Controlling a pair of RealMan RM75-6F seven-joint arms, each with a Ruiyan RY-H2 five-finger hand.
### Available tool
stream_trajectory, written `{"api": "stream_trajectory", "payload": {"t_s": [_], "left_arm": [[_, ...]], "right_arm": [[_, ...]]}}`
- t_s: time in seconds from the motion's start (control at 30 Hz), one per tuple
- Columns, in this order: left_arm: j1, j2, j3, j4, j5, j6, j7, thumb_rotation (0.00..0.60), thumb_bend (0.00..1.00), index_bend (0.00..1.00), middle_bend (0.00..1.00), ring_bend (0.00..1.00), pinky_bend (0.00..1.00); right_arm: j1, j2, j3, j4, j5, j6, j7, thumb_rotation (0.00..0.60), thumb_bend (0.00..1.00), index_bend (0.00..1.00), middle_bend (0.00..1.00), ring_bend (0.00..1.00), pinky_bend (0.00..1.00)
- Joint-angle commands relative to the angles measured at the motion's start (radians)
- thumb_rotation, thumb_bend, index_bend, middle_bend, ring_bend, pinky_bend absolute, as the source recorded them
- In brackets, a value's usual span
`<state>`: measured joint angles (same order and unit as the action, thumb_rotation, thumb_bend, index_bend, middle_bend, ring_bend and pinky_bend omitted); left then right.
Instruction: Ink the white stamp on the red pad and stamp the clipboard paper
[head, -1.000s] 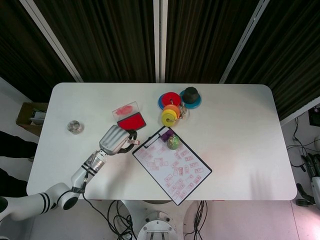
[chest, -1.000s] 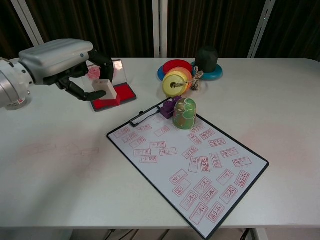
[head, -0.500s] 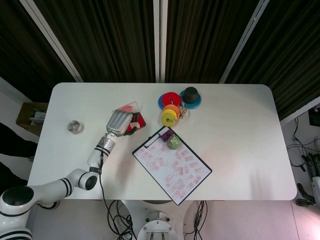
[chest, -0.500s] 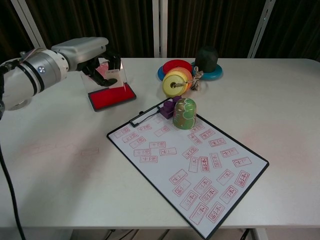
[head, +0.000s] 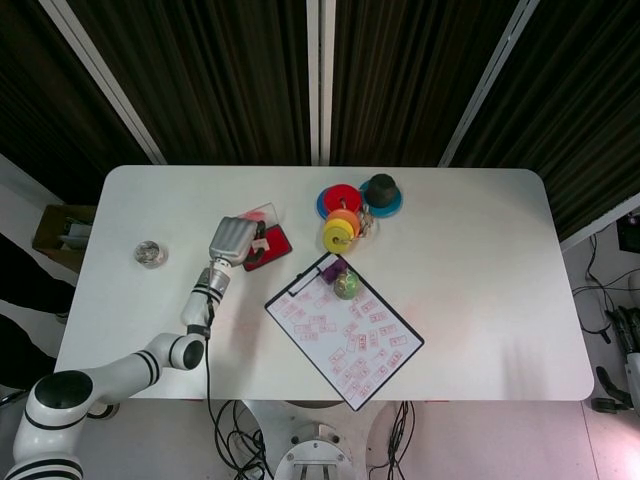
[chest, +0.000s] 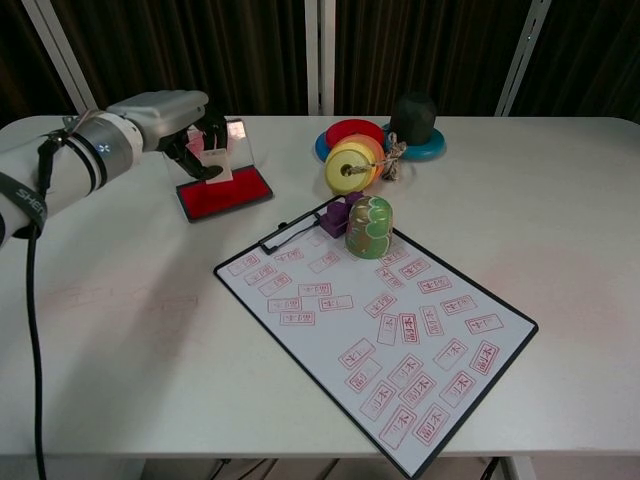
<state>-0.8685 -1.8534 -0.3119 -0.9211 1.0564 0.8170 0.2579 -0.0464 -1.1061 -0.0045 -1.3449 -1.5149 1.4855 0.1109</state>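
A lab test cell: white counter (head: 470, 260) ringed by dark curtains (head: 220, 70), loose cables (head: 395, 440) on the floor below.

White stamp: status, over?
Left hand holds white stamp down at red pad, far edge. Right hand partly in view, off the table's right side. Clipboard paper unobstructed where free; green figure near clip.

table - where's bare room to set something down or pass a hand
The table's whole right side, beyond the clipboard, is bare, and so is the front left corner. A narrower patch lies between the small jar and the left hand. It is crowded mid-back: red pad, ring stack, dark hat.
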Motion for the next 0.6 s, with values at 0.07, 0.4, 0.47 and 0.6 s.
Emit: {"api": "stream_trajectory", "payload": {"t_s": [0.07, 0.4, 0.47, 0.6], "left_arm": [[-0.004, -0.01, 0.002, 0.022, -0.013, -0.015, -0.006, 0.6, 0.44, 0.61, 0.6, 1.0, 1.0], [-0.01, -0.027, 0.017, 0.052, -0.006, -0.028, -0.03, 0.6, 0.44, 0.61, 0.6, 1.0, 1.0], [-0.011, -0.035, 0.019, 0.063, -0.011, -0.033, -0.028, 0.6, 0.44, 0.61, 0.6, 1.0, 1.0], [-0.012, -0.053, 0.02, 0.099, -0.032, -0.056, -0.027, 0.6, 0.45, 0.61, 0.6, 1.0, 1.0]], "right_arm": [[0.001, 0.001, -0.002, 0.005, -0.001, -0.004, 0.005, 0.6, 0.25, 0.0, 0.0, 0.0, 0.0], [0.001, -0.007, -0.004, 0.012, -0.003, -0.005, 0.004, 0.6, 0.25, 0.0, 0.0, 0.0, 0.0], [0.001, -0.006, -0.005, 0.012, -0.004, -0.005, 0.004, 0.6, 0.25, 0.0, 0.0, 0.0, 0.0], [-0.001, -0.005, -0.006, 0.014, -0.006, -0.002, 0.009, 0.6, 0.25, 0.0, 0.0, 0.0, 0.0]]}}
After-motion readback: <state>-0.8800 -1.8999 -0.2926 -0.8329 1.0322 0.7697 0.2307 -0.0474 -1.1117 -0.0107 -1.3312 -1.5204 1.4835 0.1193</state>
